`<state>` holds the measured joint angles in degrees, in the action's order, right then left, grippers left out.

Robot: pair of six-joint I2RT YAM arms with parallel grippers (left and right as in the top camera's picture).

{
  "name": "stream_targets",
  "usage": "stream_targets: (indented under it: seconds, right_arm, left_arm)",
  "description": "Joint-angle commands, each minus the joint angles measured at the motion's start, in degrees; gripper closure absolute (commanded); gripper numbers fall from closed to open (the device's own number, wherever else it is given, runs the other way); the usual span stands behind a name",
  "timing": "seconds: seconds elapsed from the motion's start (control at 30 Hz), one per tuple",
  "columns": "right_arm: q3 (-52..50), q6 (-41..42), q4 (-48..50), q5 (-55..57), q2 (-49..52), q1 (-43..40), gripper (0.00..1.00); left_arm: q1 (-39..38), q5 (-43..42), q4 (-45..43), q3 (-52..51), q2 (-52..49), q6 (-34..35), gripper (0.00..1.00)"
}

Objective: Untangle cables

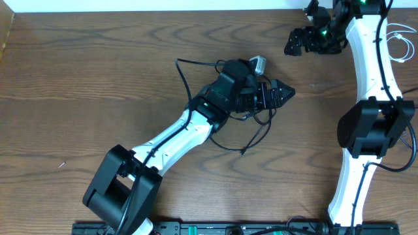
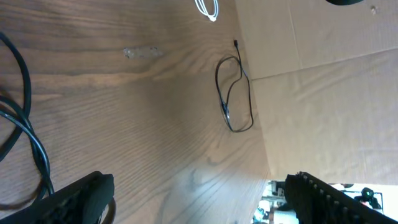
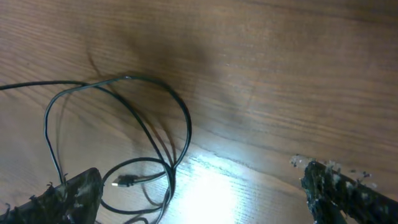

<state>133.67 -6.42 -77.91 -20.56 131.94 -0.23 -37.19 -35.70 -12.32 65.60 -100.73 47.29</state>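
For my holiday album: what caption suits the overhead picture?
Robot's left gripper, open, over a looped black cable on a wooden table.

A: How many cords?
B: One thin white cord (image 2: 211, 17) and two thin black cords (image 2: 250, 107).
A: And the rest?
B: Two white-and-black robot arms (image 1: 176, 134), and one brown wooden table (image 1: 78, 78).
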Motion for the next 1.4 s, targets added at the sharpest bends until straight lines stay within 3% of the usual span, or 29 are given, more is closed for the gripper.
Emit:
stream_targets:
  seconds: [0.0,0.1,0.2,0.33,0.43,0.77,0.9,1.07,1.37]
  right_arm:
    - [0.42,0.83,-0.39,-0.11,-2.43,-0.22,0.01]
    - [0.42,0.81,-0.74,-0.09,-2.43,-0.22,0.01]
    - [0.42,0.83,-0.79,-0.11,-2.43,-0.22,0.01]
    - [0.42,0.83,-0.76,-0.13,-2.43,-0.11,0.01]
    - [0.42,0.83,-0.76,-0.13,-2.43,0.13,0.01]
    - [0.42,0.83,-1.05,-0.13,-2.43,0.33,0.01]
    - [0.42,0.83,-1.01,-0.13,-2.43,0.33,0.01]
    - [0.42,0.79,-0.94,-0.13,-2.43,0.33,0.01]
    - [0.42,0.35,-0.68,-0.13,-2.43,0.33,0.01]
  left_arm:
    - [1.51,-2.32,0.37,0.33,2.80,-5.53,0.06]
    - [2.99,-2.21,4.68,0.33,5.97,-9.75,0.06]
    - [4.09,1.07,15.67,0.33,8.63,-13.66,0.05]
    - [4.00,11.89,32.74,0.31,8.90,-18.47,0.05]
    - [3.26,21.07,40.83,0.31,7.78,-21.73,0.05]
    - [2.34,33.16,42.10,0.31,4.87,-22.38,0.05]
    - [1.86,36.76,43.15,0.33,4.74,-26.43,0.05]
    - [-0.09,35.15,45.27,3.32,5.05,-33.81,0.05]
    - [-3.87,30.95,55.58,21.99,6.58,-47.91,0.04]
